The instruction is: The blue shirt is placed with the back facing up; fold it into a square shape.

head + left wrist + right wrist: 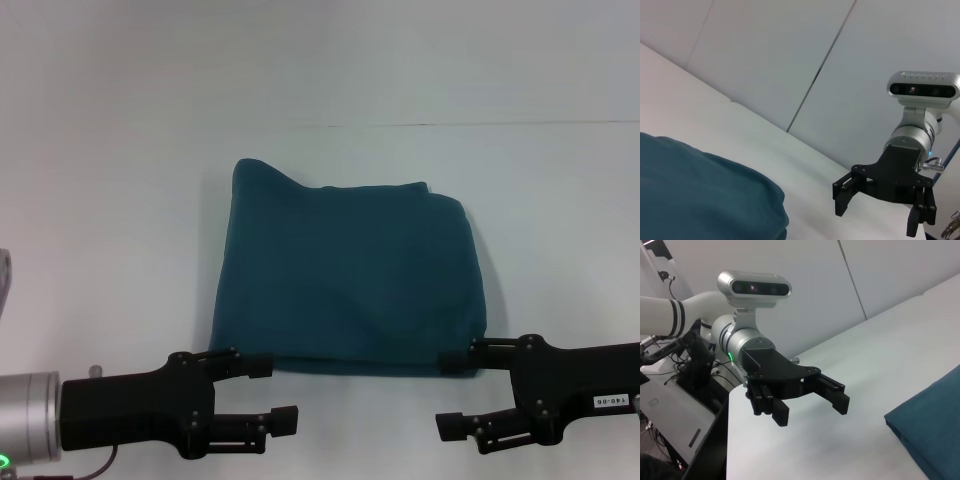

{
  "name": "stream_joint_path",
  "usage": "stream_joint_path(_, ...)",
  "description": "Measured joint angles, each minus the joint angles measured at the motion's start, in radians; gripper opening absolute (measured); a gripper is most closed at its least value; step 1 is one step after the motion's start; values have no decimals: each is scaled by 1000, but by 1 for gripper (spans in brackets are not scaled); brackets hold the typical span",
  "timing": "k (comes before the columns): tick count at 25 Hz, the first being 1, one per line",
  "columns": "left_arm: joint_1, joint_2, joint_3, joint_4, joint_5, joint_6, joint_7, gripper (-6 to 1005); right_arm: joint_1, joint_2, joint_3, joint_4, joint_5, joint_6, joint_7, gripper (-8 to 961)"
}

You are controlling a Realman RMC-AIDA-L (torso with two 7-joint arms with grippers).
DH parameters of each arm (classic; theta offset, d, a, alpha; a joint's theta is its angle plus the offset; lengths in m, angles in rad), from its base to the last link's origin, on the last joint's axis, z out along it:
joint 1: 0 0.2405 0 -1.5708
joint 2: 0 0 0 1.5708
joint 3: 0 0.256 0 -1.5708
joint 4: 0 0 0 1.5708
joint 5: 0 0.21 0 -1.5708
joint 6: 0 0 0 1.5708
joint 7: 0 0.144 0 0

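Note:
The blue shirt (345,280) lies folded into a rough square in the middle of the white table (120,250), plain side up, with stacked layers showing along its near edge. My left gripper (272,392) hovers open just off the shirt's near left corner, holding nothing. At the near right corner my right gripper (455,392) is also open and holds nothing. The left wrist view shows a rounded edge of the shirt (700,195) and the right gripper (879,210) farther off. In the right wrist view, the left gripper (810,407) is spread open beside a shirt corner (930,425).
The table's far edge (450,124) meets a pale wall. In the right wrist view the table's side edge (728,440) drops off toward a stand with cables and equipment (680,405). Bare tabletop surrounds the shirt on all sides.

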Motion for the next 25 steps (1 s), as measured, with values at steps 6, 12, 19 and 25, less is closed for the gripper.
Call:
stream_joint_path(6, 0, 0, 0, 0, 0, -1, 0, 877, 2, 1, 0, -1, 0, 0, 1, 915)
stream_joint_path(12, -2, 0, 0, 0, 0, -1, -1, 877, 5, 0, 0, -9, 5, -5, 9, 915)
stream_joint_path(19, -5, 1, 0, 0, 0, -1, -6, 876, 6, 0, 0, -9, 6, -7, 12, 915)
stream_joint_path(25, -5, 1, -2, 0, -1, -1, -8, 877, 6, 0, 0, -9, 8, -7, 12, 915)
